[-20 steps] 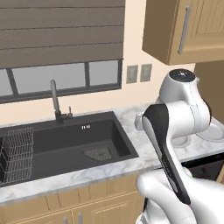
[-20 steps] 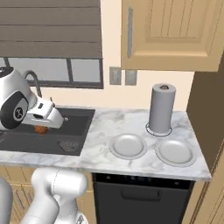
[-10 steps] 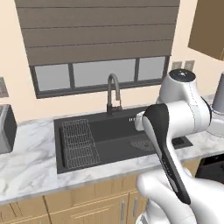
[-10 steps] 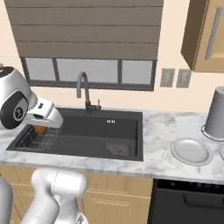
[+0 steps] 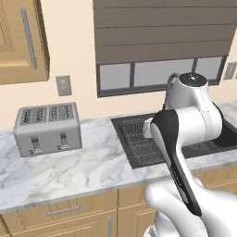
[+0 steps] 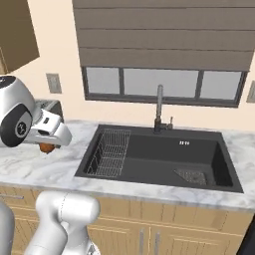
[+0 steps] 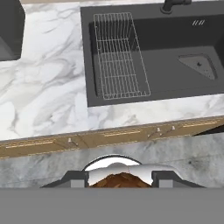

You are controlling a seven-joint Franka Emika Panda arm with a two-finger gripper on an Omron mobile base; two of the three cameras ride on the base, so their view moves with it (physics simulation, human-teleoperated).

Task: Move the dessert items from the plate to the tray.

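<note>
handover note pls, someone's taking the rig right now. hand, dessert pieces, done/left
Hand: shut on the brown ball, carried in the air above the floor, in front of the marble counter. In the hand view the ball sits between the fingers.
Nearby: toaster on the counter, wire rack in the left side of the sink.
Plate, tray and the red-and-white piece: not in sight from here, so I can't tell their state.
Done: ball picked up.
Left: bring the ball to the tray and release it, then check on the red-and-white piece.
</note>
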